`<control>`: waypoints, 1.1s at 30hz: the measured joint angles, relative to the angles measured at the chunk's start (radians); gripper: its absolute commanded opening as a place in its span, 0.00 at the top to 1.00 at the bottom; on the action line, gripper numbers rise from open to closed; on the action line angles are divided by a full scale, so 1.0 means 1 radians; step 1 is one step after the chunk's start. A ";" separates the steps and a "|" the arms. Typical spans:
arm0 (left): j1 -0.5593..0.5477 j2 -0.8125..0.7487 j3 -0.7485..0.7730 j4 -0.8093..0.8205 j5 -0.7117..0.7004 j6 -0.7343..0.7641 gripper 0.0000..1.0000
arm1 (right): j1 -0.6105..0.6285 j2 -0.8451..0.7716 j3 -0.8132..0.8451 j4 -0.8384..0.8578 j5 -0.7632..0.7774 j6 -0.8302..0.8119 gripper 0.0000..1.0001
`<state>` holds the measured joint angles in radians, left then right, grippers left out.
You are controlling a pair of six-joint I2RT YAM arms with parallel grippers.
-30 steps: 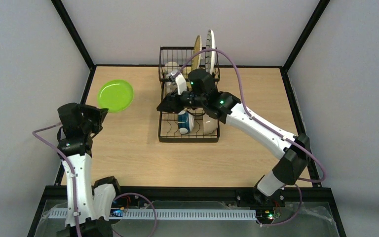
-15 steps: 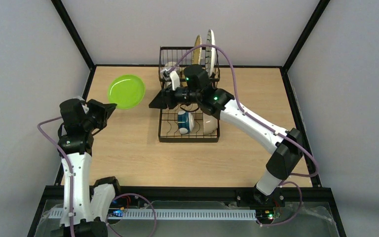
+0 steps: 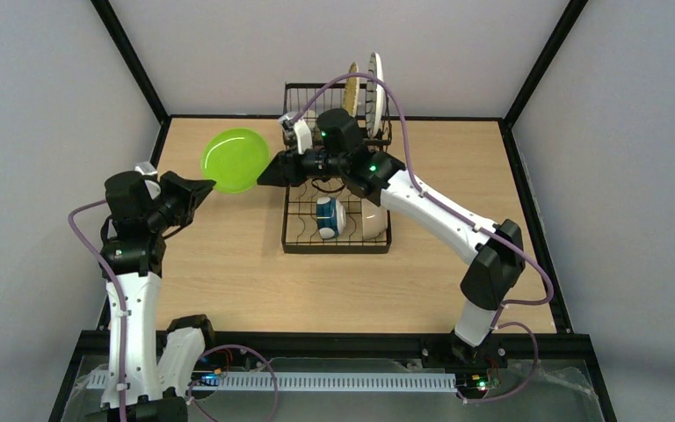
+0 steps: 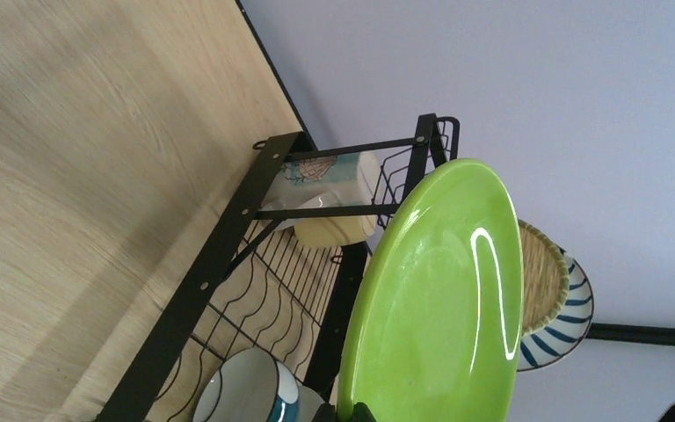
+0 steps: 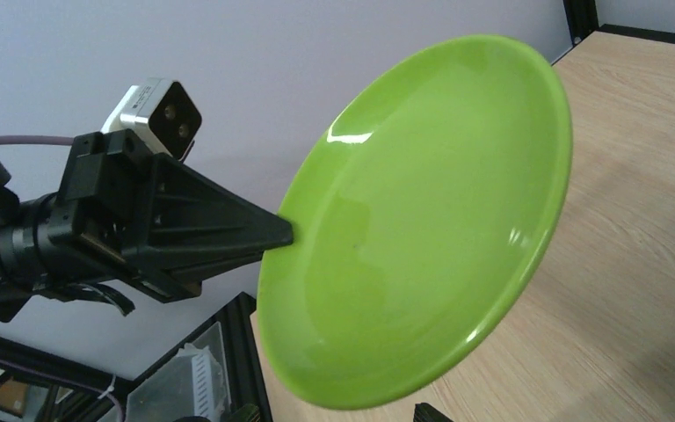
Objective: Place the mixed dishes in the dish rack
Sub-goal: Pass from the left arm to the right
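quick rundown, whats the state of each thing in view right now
lime-green plate, off the table, tilted, rim held by left gripper
left gripper, shut on the plate's rim
right gripper, open, close to the plate, not closed on it
yellow woven plate, upright in dish rack
striped plate, upright beside it
blue-white bowl, on its side in rack
white bowl, in rack beside it
mug, in rack's basket end

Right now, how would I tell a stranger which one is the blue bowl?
Find the black wire dish rack on the wooden table. At its near end, two bowls stand on edge; the blue bowl is the left one, beside a plain white bowl.
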<state>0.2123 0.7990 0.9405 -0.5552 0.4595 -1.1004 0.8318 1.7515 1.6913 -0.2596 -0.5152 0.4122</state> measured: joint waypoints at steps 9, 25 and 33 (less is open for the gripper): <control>0.000 -0.010 0.004 -0.034 0.037 0.021 0.98 | -0.006 0.004 0.002 0.001 0.024 0.016 0.00; 0.000 -0.066 -0.013 -0.051 0.100 0.021 0.98 | -0.034 0.050 0.037 0.024 0.027 0.048 0.00; 0.000 -0.072 -0.048 -0.054 0.123 0.021 0.98 | -0.035 0.072 0.056 0.037 0.009 0.068 0.04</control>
<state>0.2123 0.7273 0.8925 -0.6090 0.5827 -1.0794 0.7967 1.8236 1.7477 -0.2226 -0.5060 0.4801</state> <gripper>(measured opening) 0.022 0.991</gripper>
